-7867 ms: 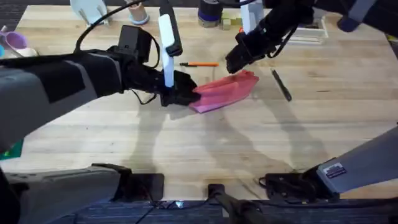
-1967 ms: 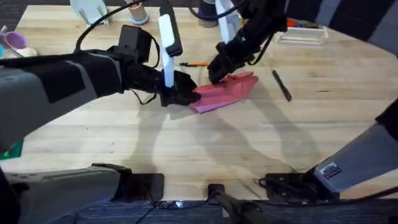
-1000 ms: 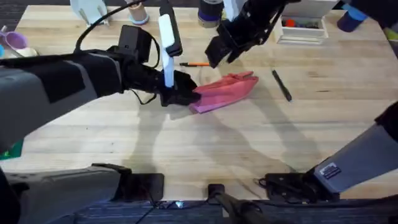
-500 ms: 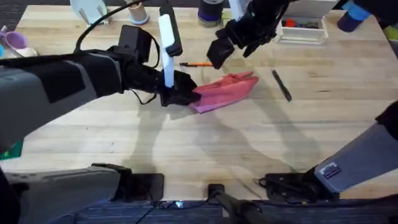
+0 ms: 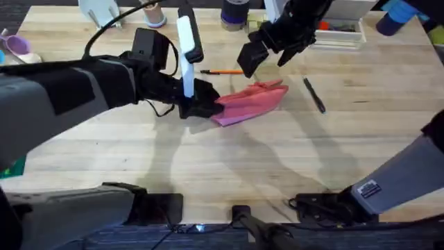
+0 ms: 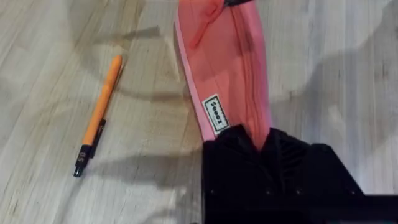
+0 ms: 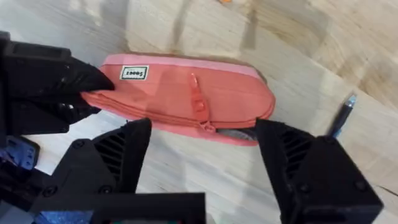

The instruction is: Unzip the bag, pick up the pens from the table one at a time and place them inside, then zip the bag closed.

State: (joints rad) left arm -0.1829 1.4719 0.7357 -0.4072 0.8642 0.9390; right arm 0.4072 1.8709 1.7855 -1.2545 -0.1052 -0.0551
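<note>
The pink bag (image 5: pixel 251 101) lies on the table (image 5: pixel 229 160) near the middle. My left gripper (image 5: pixel 202 103) is shut on its left end, and the left wrist view shows the bag (image 6: pixel 227 68) running away from that gripper (image 6: pixel 261 140). My right gripper (image 5: pixel 255 57) hangs open above the bag's back edge, touching nothing. In the right wrist view its fingers (image 7: pixel 118 155) stand wide apart over the bag (image 7: pixel 180 96), whose zipper pull (image 7: pixel 198 102) sits near mid-length. The orange pen (image 5: pixel 222 71) lies behind the bag. To the bag's right lies the black pen (image 5: pixel 313 95).
Along the table's back edge stand a white holder (image 5: pixel 100 10), a cup (image 5: pixel 154 14), a dark cup (image 5: pixel 234 14), a white tray (image 5: pixel 336 33) and a blue object (image 5: pixel 390 17). A purple item (image 5: pixel 17 45) sits far left. The front half of the table is bare wood.
My right gripper has opened wide above the bag and risen slightly. The left gripper, the bag and both pens have stayed where they were.
</note>
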